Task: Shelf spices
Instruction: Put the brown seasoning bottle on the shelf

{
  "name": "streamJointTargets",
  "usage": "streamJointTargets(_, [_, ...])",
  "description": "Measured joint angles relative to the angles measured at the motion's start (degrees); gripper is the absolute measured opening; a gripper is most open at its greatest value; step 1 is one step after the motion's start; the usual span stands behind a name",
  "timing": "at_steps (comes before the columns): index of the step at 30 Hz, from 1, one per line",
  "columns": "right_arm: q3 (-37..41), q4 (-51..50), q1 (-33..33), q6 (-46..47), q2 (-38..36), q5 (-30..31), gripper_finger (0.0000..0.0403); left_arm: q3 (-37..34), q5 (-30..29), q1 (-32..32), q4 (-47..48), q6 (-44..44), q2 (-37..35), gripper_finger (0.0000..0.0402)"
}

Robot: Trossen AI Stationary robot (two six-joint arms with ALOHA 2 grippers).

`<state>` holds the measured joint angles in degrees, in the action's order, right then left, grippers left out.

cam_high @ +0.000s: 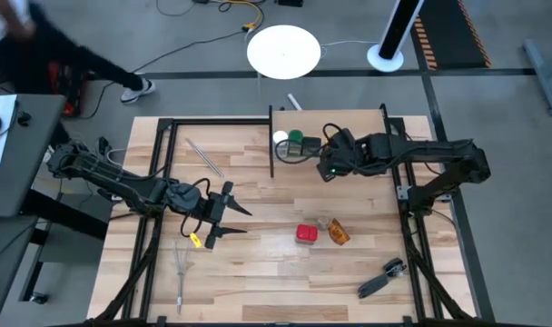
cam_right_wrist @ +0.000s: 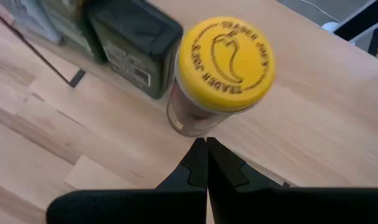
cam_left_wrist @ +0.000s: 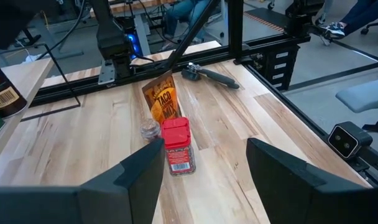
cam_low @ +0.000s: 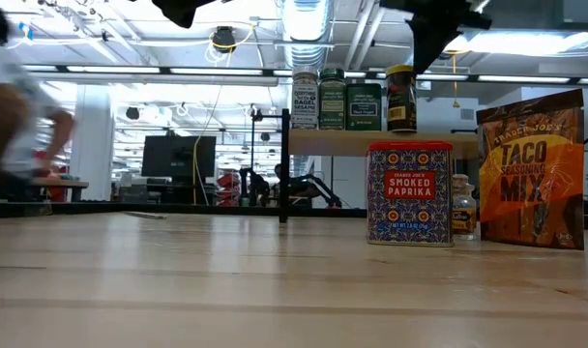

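Four spices sit on the shelf (cam_low: 371, 142); our right gripper (cam_right_wrist: 206, 149), fingers pressed together and empty, hovers by the yellow-capped jar (cam_right_wrist: 221, 71). Our left gripper (cam_high: 229, 211), fingers spread, faces the red tin (cam_high: 306, 234) straight ahead, so we judge the next move to be reaching in and closing on it.

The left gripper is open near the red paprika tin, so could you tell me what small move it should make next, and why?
Probably ease the left gripper forward until its open fingers straddle the paprika tin. The tin stands upright on the table, not yet on the shelf, and lies just ahead of the gap. The right gripper is shut beside the yellow-capped jar.
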<state>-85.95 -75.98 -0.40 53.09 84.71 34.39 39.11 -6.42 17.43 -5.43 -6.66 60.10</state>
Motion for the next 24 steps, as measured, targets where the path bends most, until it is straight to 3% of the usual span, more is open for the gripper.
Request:
streamJointTargets(11, [2.12, 9.8, -0.92, -5.13, 0.0, 1.87, 0.0002, 0.0, 0.0, 0.0, -0.02, -0.13, 0.02, 0.0219])
streamJointTargets(24, [2.12, 13.64, -4.34, -8.66, 0.08, 3.45, 0.0002, 0.0, -0.01, 0.0, -0.02, -0.15, 0.02, 0.0219])
